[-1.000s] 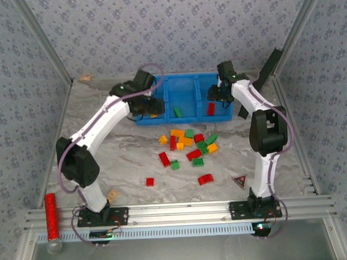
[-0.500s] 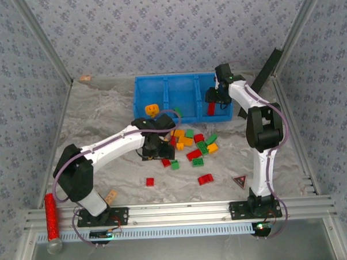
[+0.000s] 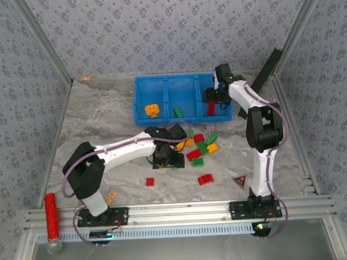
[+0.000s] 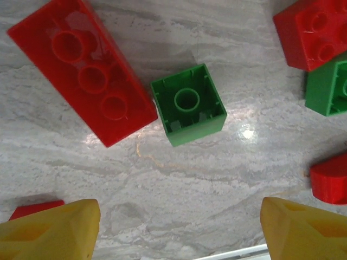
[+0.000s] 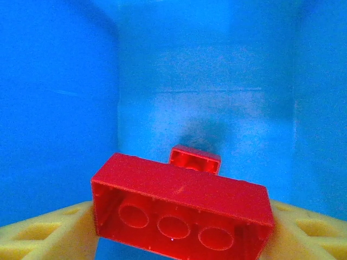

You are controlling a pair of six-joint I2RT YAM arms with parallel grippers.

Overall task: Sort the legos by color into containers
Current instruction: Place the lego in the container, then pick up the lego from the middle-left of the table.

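Left gripper (image 4: pixel 181 216) hangs spread above a green brick (image 4: pixel 187 104); right gripper (image 5: pixel 184 227) straddles a red brick (image 5: pixel 181 203), grip unclear, its tips cropped.

The legos (image 3: pixel 202 145) are red, green and orange-yellow, the tray (image 3: pixel 180 78) bright blue, the worktop (image 3: pixel 104 118) grey-veined marble-patterned.
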